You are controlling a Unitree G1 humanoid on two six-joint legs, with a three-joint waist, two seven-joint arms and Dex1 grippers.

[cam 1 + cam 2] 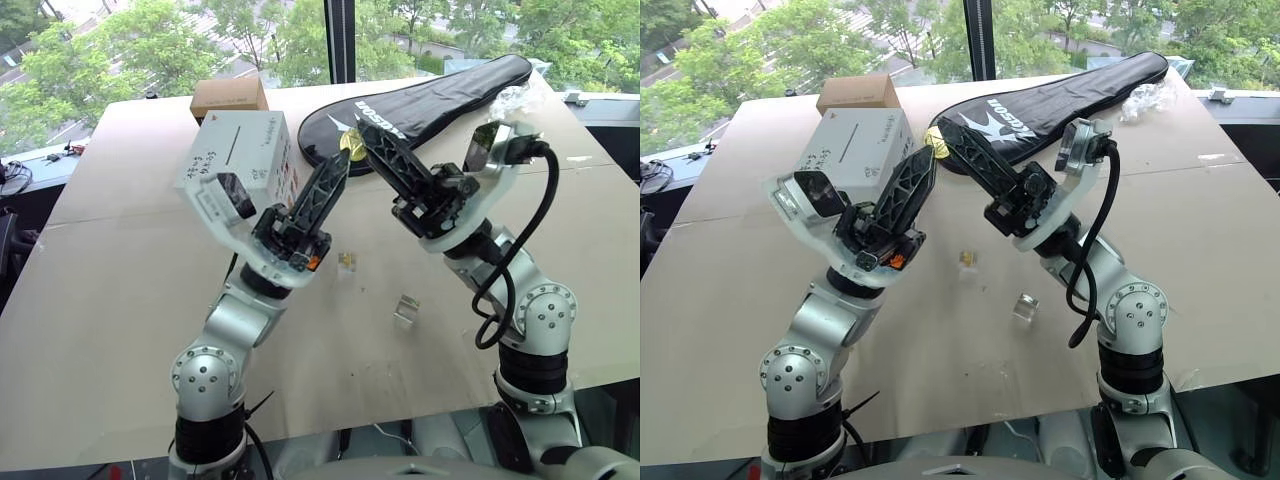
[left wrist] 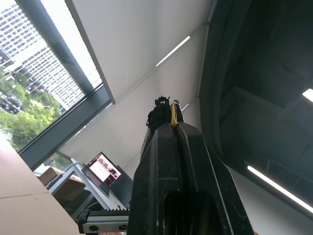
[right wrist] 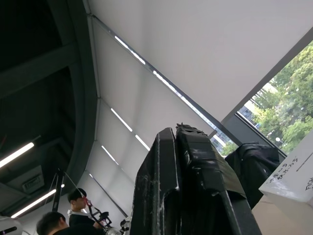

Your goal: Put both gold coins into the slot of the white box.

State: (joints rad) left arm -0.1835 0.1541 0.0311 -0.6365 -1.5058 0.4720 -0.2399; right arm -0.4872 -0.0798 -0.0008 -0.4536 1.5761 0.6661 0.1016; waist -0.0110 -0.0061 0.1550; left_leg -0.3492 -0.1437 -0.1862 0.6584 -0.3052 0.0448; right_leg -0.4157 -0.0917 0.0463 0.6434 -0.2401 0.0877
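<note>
Both arms are raised over the tabletop [image 1: 120,300] with their tips meeting just to the right of the white box [image 1: 235,150]. A gold coin [image 1: 351,146] sits at that meeting point; the right tool [image 1: 360,135] is closed, apparently on it, and the left tool [image 1: 342,165] is closed too, its tip at the coin's edge. In the left wrist view a thin gold sliver [image 2: 173,113] shows between the black fingers, so which tool truly bears the coin is hard to say.

The second gold coin [image 1: 347,261] lies on the tabletop between the arms, near a small clear case [image 1: 406,309].

The coins look tiny, light, rigid and slick. A pinch across the flat faces seems safest, leaving an edge free to enter the slot [image 1: 232,146].
</note>
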